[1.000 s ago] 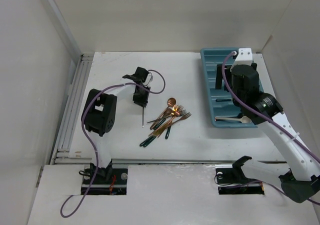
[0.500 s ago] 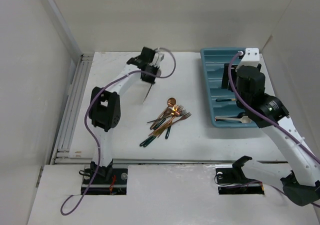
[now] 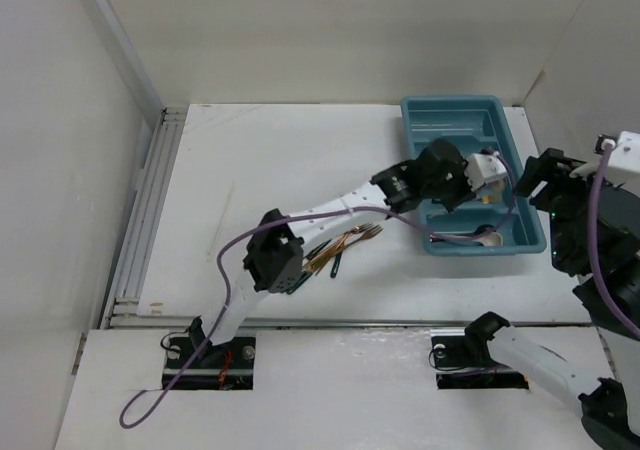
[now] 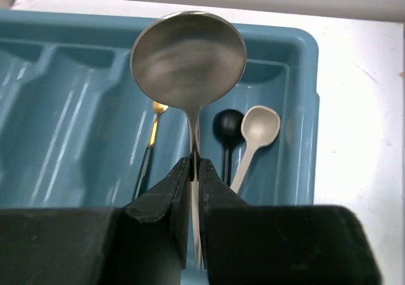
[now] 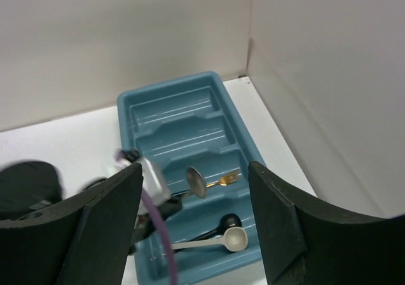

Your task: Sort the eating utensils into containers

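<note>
My left gripper (image 3: 473, 184) is shut on the thin handle of a silver spoon (image 4: 188, 59) and holds it over the teal cutlery tray (image 3: 455, 102). The held spoon also shows in the right wrist view (image 5: 195, 182), above a middle slot. A gold fork (image 5: 225, 179) lies in that slot. A black spoon (image 5: 228, 221) and a white spoon (image 5: 235, 237) lie in the nearest slot. A pile of copper and dark-handled utensils (image 3: 340, 244) lies on the table left of the tray. My right gripper (image 5: 195, 199) is open and empty, held back to the right of the tray (image 5: 171, 92).
The left arm's white link (image 3: 330, 210) stretches across the table over the pile. White walls close the table at the back and right. A metal rail (image 3: 150, 210) runs along the left edge.
My left arm has swung from the far middle of the table to over the tray, carrying the spoon. My right arm has pulled back off the tray to the right.
</note>
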